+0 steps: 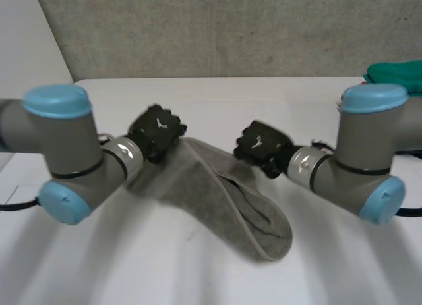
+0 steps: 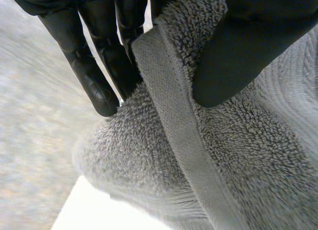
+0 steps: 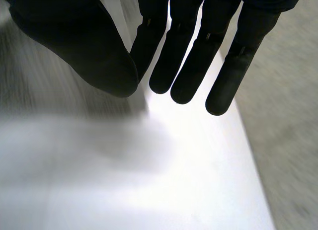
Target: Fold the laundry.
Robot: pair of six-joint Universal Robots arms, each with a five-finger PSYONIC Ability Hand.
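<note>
A grey terry towel (image 1: 217, 196) trails from my left hand (image 1: 156, 130) down onto the white table (image 1: 132, 265), its rounded, doubled-over end lying toward the front right. In the left wrist view the thumb (image 2: 238, 51) presses the towel's flat hem (image 2: 164, 91) against the fingers (image 2: 94, 66), so this hand is shut on the towel's edge. My right hand (image 1: 260, 143) hovers just beyond the towel's far edge, closed up. In its wrist view the thumb (image 3: 99, 46) sits close to the fingers (image 3: 189, 66) with no cloth between them, above the bare table (image 3: 189, 165).
A green cloth (image 1: 395, 71) lies at the table's far right corner. A grey wall (image 1: 217, 28) runs behind the table's back edge. Both arms reach in from the sides, elbows low over the table's front.
</note>
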